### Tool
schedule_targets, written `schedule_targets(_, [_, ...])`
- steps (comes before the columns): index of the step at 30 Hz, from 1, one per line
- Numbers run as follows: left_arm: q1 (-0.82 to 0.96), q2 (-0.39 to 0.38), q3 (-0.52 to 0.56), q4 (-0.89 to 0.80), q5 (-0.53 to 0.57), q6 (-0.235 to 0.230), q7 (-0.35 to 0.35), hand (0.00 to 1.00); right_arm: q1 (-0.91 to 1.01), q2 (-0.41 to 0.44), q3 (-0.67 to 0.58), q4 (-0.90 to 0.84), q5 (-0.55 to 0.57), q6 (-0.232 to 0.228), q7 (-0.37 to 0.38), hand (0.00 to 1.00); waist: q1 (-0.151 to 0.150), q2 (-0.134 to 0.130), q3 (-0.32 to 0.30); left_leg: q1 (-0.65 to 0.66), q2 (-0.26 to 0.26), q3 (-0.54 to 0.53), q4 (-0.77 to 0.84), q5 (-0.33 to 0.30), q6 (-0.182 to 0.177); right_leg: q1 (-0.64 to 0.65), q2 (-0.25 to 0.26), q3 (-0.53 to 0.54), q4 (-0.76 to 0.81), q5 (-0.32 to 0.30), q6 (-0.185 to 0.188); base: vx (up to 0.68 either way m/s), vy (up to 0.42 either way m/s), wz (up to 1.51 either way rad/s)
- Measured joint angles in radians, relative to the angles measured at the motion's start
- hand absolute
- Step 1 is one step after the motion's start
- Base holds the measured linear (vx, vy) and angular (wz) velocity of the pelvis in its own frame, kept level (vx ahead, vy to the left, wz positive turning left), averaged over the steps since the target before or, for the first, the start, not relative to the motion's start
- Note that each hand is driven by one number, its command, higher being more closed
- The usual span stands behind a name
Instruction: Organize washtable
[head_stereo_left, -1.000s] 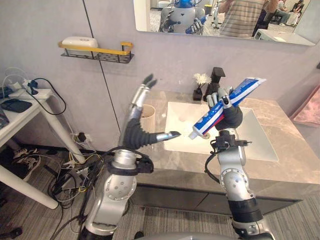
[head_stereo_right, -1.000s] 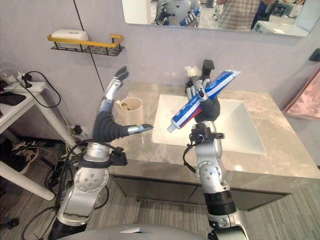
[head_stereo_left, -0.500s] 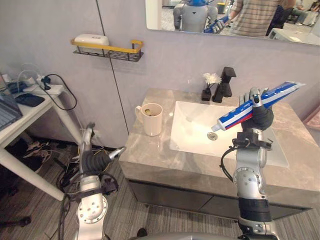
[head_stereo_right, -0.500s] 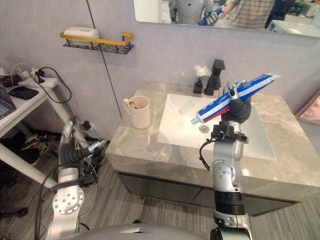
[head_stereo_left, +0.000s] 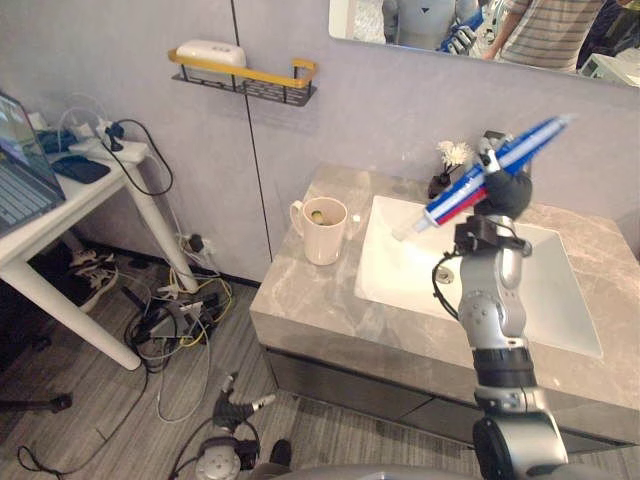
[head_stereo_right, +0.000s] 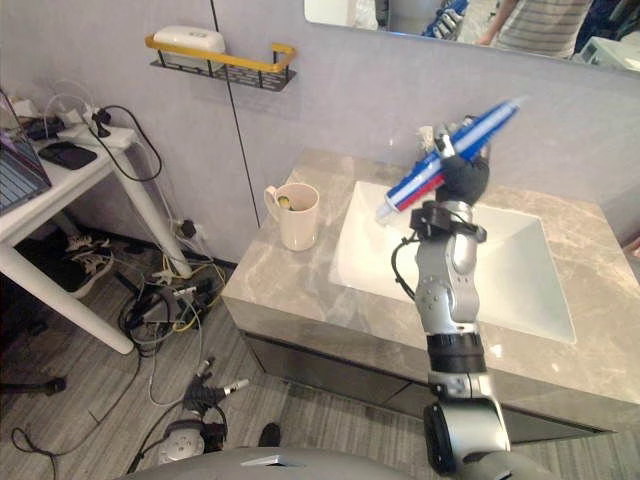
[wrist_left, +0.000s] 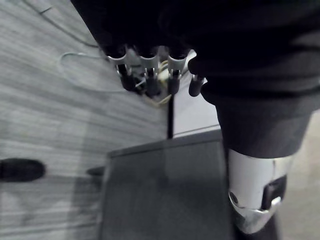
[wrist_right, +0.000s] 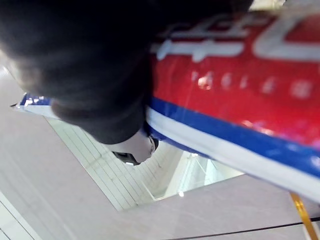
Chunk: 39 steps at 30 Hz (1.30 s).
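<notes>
- Over the back of the sink (head_stereo_left: 420, 285), the right hand (head_stereo_left: 505, 190) is closed round a toothpaste tube (head_stereo_left: 450, 202) near mid-length. The tube is in the air and touches nothing else.
- Tube tilted: cap end low, toward the mug side; crimped end high, toward the mirror. The mid-length grip probably keeps the long tube balanced and lets the cap lead.
- Mug (head_stereo_left: 323, 235) stands upright on the worktop (head_stereo_left: 310, 300), just beside the sink's left rim, mouth open, with something small inside. Judged the likely home for the tube.
- Left hand (head_stereo_left: 240, 405) hangs low by the floor, well apart from the worktop. Its fingers (wrist_left: 150, 75) are straight and loose and hold nothing, so it is out of the way.
- Open room: free air between cap and mug, bare worktop in front of the mug.
- Tight spot: a small potted flower (head_stereo_left: 455, 153) sits near the wall, close behind the tube. A wrist turn could sweep it.
- Wall shelf (head_stereo_left: 250, 78) sits higher, well apart.
- Edge risk: the mug is near the worktop's left edge, and a slanted entry could tip or shove it.
</notes>
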Motion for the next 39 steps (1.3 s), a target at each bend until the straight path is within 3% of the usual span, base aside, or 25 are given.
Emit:
schedule_targets(8, [-0.103, 0.003, 0.047, 0.185, -0.022, -0.008, -0.015, 0.0, -0.222, -0.028, 0.195, 0.068, -0.079, 0.033, 0.027, 1.0, 0.025, -0.014, 0.01, -0.002, 0.029, 0.002, 0.0, 0.003, -0.009, -0.003, 0.02, 0.006, -0.001, 0.005, -0.012, -0.03, -0.014, -0.02])
schedule_targets(17, [-0.132, 0.042, 0.127, 0.22, -0.038, -0.006, -0.006, 0.0, -0.326, -0.05, 0.248, 0.077, -0.159, 0.051, 0.033, 1.0, 0.038, -0.051, 0.052, -0.01, 0.046, -0.002, 0.0, 0.001, -0.018, -0.012, 0.037, 0.006, 0.001, 0.0, -0.015, -0.02, -0.001, 0.0])
schedule_targets(22, [-0.095, 0.083, 0.132, 0.295, -0.037, 0.028, 0.005, 0.0, -0.342, -0.087, 0.265, 0.085, -0.234, 0.053, 0.037, 1.0, 0.046, -0.071, 0.066, -0.028, 0.045, -0.022, 0.0, 0.006, -0.017, -0.016, 0.039, -0.009, -0.004, 0.0, -0.018, 0.02, -0.012, 0.1])
schedule_targets(39, [-0.073, 0.086, 0.121, 0.29, -0.035, 0.018, 0.013, 0.0, -0.407, -0.157, 0.266, 0.152, -0.313, 0.072, 0.032, 1.0, 0.072, -0.071, 0.079, -0.042, 0.049, -0.041, 0.0, 0.01, -0.023, -0.016, 0.051, -0.027, -0.012, 0.0, -0.02, 0.01, -0.007, 0.03])
